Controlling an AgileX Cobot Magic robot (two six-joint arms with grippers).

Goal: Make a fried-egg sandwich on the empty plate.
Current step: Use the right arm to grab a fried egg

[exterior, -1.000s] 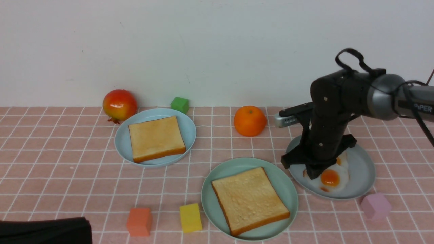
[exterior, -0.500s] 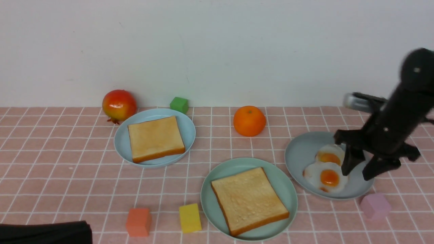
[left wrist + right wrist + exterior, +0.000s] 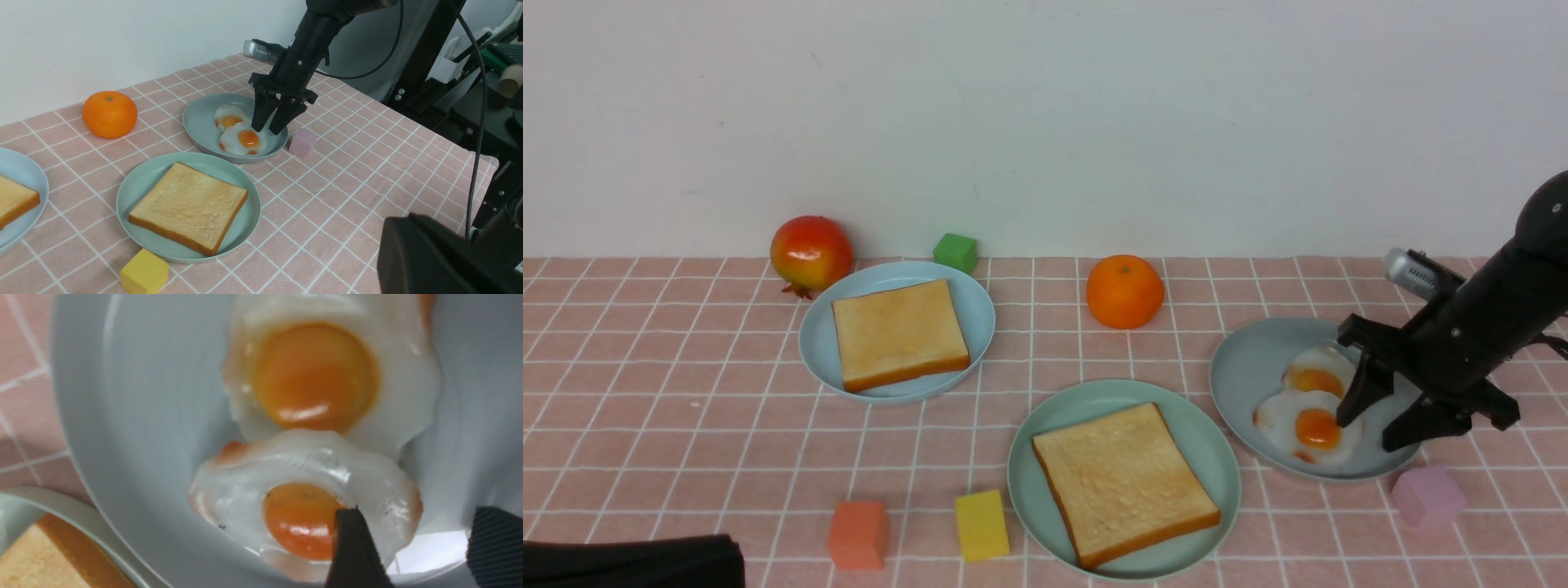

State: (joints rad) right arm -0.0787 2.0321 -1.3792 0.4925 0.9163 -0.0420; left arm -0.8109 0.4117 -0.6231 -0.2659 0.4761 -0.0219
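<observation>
Clock positions use the front view, with 12 o'clock pointing away from the robot.

1. Desk [image 3: 719, 441]: surface with a pink tile pattern and white lines; carries all items below.
2. Green plate [image 3: 1223, 490]: reference center for the following positions.
3. Grey plate [image 3: 1241, 367]: at 2 o'clock, just beside the green plate.
4. Pale blue plate [image 3: 818, 351]: at 10 o'clock, well apart from the green plate.
5. Right tool [image 3: 1365, 433]: jaws open, angled down from 2 o'clock over the grey plate. One fingertip is at the yolk of the nearer egg; contact cannot be confirmed. The other is over the plate surface.
6. Left tool [image 3: 408, 222]: closed, blurred at the edge of its wrist view.
7. Front toast slice [image 3: 1127, 486]: flat on the green plate.
8. Rear toast slice [image 3: 901, 335]: flat on the pale blue plate.
9. Nearer egg [image 3: 1282, 420] and farther egg [image 3: 1331, 359]: both on the grey plate, touching, at its 6 and 12 o'clock. The sandwich is in separate parts.
10. Pomegranate [image 3: 812, 255]: at 10 o'clock of the pale blue plate.
11. Orange [image 3: 1125, 292]: at 12 o'clock of the green plate.
12. Blocks: pink [image 3: 1427, 498] at 3 o'clock; yellow [image 3: 982, 525] and red [image 3: 858, 536] at 9 o'clock; green [image 3: 956, 253] at 11 o'clock.
</observation>
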